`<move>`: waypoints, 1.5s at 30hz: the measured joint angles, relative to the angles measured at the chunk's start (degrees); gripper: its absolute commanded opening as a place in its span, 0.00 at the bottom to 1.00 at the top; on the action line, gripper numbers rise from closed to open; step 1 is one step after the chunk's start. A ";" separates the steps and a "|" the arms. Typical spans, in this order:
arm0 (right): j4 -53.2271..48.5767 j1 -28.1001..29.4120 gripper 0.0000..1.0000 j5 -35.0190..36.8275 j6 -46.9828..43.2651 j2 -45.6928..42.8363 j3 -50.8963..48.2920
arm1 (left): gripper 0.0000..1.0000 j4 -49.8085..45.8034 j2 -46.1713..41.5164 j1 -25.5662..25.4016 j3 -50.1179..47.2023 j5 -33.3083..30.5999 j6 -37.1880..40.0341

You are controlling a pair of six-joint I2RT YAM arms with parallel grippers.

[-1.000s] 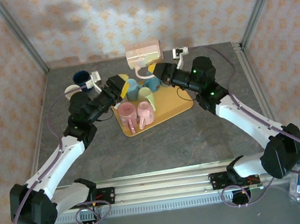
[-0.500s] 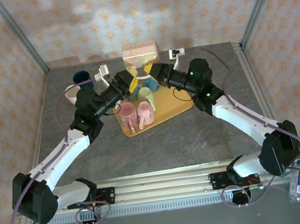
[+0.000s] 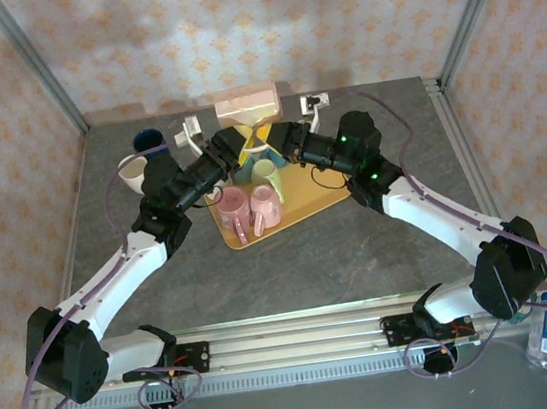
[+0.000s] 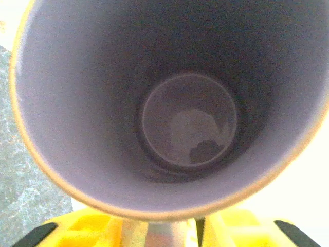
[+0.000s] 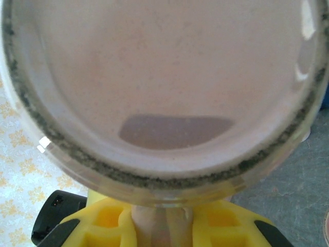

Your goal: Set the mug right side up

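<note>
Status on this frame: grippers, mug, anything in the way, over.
Right gripper shut on mug, held sideways in the air. Left gripper at its mouth, grip unclear. Other mugs crowd tray below.

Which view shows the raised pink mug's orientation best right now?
Top external: the mug lies on its side in mid-air, its lower part hidden by the grippers. The left wrist view looks straight into its open mouth; the right wrist view faces its flat base.

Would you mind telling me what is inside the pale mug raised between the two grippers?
Nothing: the left wrist view looks into the mug, showing bare walls and a glossy, empty bottom. Nothing covers the inside; the upper wall is shadowed.
</note>
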 measured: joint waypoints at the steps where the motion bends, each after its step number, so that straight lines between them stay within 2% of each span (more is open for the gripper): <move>1: 0.13 0.00 0.00 0.11 0.26 0.00 0.00 | 0.21 0.02 0.00 0.00 0.07 -0.02 0.13; 5: 1.27 -0.02 0.00 0.37 1.01 0.00 -0.02 | 0.02 0.07 0.00 0.00 0.26 -0.07 1.33; 6: 1.27 0.00 0.00 0.42 1.03 0.00 -0.02 | 0.00 0.04 0.00 0.00 0.26 -0.13 1.31; 8: 1.27 0.00 0.16 0.61 1.16 0.00 -0.04 | 0.00 0.04 0.00 0.00 0.26 -0.22 1.33; 10: 1.25 0.00 0.38 0.83 1.40 0.07 -0.07 | 0.00 0.04 0.00 0.00 0.26 -0.26 1.70; 11: 1.57 0.00 0.45 0.94 1.25 0.11 -0.07 | 0.00 0.00 0.00 0.00 0.26 -0.31 1.86; 14: 2.25 0.26 0.56 1.55 0.87 0.11 -0.09 | 0.00 -1.14 0.00 -0.09 0.26 -0.98 2.71; 21: -1.60 0.37 0.61 4.52 -3.08 -0.39 -0.20 | 0.00 -6.14 -0.02 -0.11 1.75 -2.32 7.61; 28: -21.35 0.37 0.62 14.21 -14.67 -5.86 0.15 | 0.00 -23.52 -3.91 0.09 4.96 -8.07 18.36; 34: -36.57 0.37 0.62 22.29 -26.32 -8.87 3.56 | 0.00 -40.28 -7.85 2.69 9.62 -13.62 27.93; 39: -44.72 0.37 0.62 25.31 -34.03 -8.59 5.92 | 0.00 -53.18 -8.20 4.44 12.46 -20.92 35.47; 45: -49.59 0.37 0.62 25.68 -38.62 -5.68 8.15 | 0.00 -68.17 -7.50 4.48 13.94 -34.14 44.22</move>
